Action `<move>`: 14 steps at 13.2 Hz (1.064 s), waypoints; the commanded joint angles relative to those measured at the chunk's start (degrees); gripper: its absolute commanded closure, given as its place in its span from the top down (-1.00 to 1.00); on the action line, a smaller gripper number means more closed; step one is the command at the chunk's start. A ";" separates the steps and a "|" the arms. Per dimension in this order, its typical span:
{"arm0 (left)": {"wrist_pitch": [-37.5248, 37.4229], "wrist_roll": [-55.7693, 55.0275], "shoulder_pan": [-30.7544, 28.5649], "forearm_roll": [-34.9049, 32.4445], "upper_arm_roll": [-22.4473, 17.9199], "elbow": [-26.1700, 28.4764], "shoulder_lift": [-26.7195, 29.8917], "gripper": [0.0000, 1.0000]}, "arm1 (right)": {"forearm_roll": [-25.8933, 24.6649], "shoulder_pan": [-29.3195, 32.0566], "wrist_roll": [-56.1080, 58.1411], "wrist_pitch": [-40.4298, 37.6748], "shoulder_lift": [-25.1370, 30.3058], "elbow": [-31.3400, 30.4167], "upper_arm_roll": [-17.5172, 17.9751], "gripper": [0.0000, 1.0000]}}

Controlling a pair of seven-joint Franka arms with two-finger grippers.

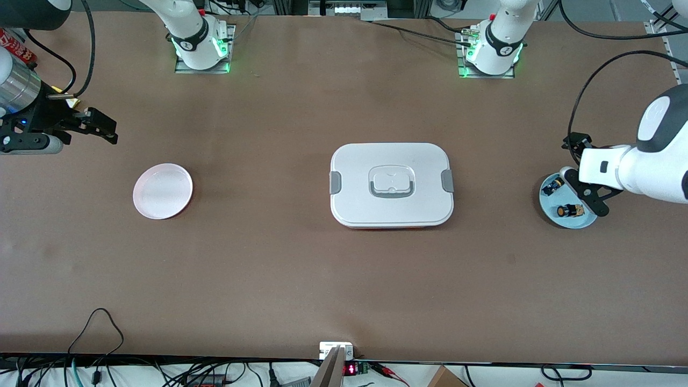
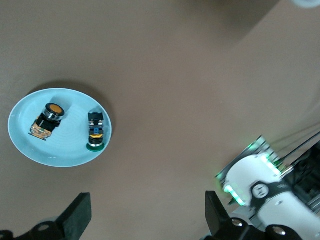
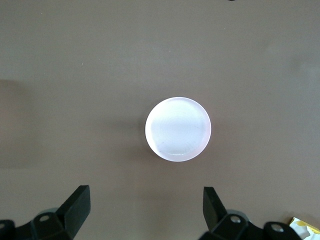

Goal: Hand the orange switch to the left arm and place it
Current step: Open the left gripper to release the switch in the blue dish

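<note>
The orange switch [image 2: 48, 119] lay on a blue plate [image 2: 30, 145] beneath the left gripper [image 2: 145, 220]; the right gripper [image 3: 145, 212] hovered near a pink plate [image 3: 178, 129], both jaws wide open, empty.

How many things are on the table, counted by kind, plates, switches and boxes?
Plates: 2, a pink plate and a blue plate
Switches: 2, the orange switch and a green-capped switch, both lying on the blue plate
Boxes: 1, the white box at the middle of the table
Total: 5
</note>
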State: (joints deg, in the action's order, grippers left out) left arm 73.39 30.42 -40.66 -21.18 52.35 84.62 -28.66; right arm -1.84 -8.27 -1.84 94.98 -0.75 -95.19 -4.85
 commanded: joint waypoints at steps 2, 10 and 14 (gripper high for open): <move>0.60 -7.55 14.68 8.49 -16.69 -0.86 8.08 1.00 | 0.26 0.01 0.61 -1.37 -0.31 1.59 0.19 1.00; 21.06 -33.85 38.88 22.49 -47.48 13.24 23.36 1.00 | 0.61 0.01 0.88 -1.55 -0.13 1.59 0.19 1.00; 23.38 -33.85 45.04 27.25 -54.64 19.26 31.81 1.00 | 0.52 0.01 0.79 -1.46 -0.13 1.59 0.19 1.00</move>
State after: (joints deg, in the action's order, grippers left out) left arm 95.21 -2.02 1.27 5.14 -0.40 98.79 -4.03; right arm -1.84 -8.35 -1.78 94.78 -0.77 -94.77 -4.67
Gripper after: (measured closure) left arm 0.000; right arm 0.000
